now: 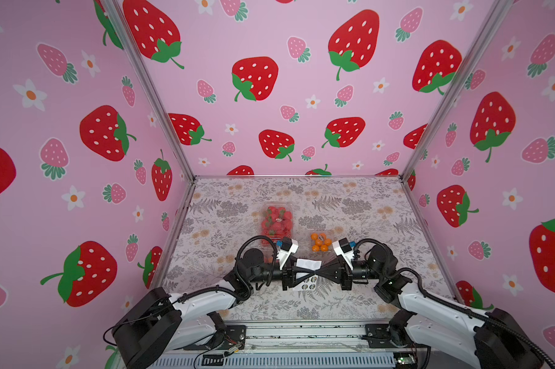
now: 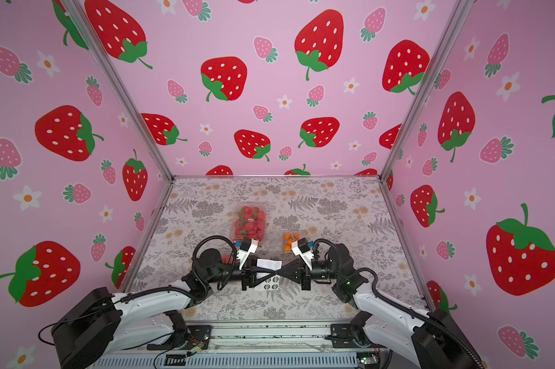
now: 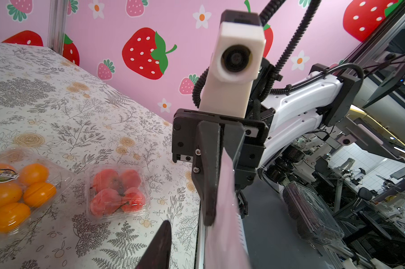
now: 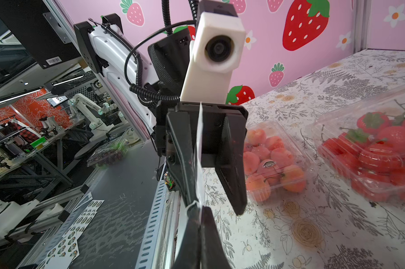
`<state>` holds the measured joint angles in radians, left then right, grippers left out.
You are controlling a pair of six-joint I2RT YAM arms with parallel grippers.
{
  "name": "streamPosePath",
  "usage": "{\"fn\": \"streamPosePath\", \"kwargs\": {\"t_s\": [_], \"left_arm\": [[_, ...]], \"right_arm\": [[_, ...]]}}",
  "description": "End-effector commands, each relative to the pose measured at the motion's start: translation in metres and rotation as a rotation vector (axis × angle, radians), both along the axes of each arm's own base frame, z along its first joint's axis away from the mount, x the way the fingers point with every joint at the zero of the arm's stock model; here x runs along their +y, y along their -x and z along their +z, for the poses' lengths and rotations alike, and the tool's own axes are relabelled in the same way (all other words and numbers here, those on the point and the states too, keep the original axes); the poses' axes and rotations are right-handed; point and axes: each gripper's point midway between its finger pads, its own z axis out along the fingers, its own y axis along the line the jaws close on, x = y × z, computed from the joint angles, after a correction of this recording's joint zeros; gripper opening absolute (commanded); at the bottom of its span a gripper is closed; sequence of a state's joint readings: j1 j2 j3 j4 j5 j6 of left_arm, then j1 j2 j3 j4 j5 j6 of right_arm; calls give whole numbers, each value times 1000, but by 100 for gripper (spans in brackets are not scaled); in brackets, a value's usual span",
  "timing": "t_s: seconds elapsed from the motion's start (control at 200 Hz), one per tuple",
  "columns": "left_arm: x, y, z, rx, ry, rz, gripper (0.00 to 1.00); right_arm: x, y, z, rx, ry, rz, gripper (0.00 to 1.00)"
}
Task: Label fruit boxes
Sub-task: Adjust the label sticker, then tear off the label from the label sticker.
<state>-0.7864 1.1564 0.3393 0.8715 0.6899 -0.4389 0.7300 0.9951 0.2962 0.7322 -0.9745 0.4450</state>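
Observation:
Both grippers meet over the near middle of the table at a white sticker sheet (image 1: 308, 264). My right gripper (image 4: 198, 208) is shut on the sheet's edge (image 4: 199, 149). My left gripper (image 4: 216, 206) is open, and the sheet lies along one of its fingers (image 4: 180, 151). The strawberry box (image 1: 277, 223) stands behind the left gripper and the orange box (image 1: 321, 242) behind the right one. The small peach-pink box (image 3: 117, 193) sits beside the orange box (image 3: 12, 193), and the large peach-pink box (image 4: 273, 163) sits next to the strawberry box (image 4: 378, 149).
Loose sticker sheets (image 4: 80, 219) lie on the dark surface beyond the table's front rail (image 4: 157, 221). Another clamshell (image 3: 313, 214) sits off the table on that side. Pink strawberry walls close in the back and both sides.

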Motion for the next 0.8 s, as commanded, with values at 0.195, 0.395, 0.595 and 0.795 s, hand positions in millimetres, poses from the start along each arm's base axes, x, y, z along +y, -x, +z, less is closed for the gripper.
{"fn": "streamPosePath", "kwargs": {"t_s": [0.195,0.395,0.595,0.795], "left_arm": [[7,4,12,-61,19,10,11],[5,4,12,-51,24,2,0],[12,-38,-6,20,-69,237,0],[10,-56,-9,59,-83,322,0]], "right_arm": [[-1,2,7,-29,-21,11,0],[-1,-4,5,-26,-7,-28,4],[-40,-72,-15,79,230,-611,73],[-61,-85,-23,55,358,-808,66]]}}
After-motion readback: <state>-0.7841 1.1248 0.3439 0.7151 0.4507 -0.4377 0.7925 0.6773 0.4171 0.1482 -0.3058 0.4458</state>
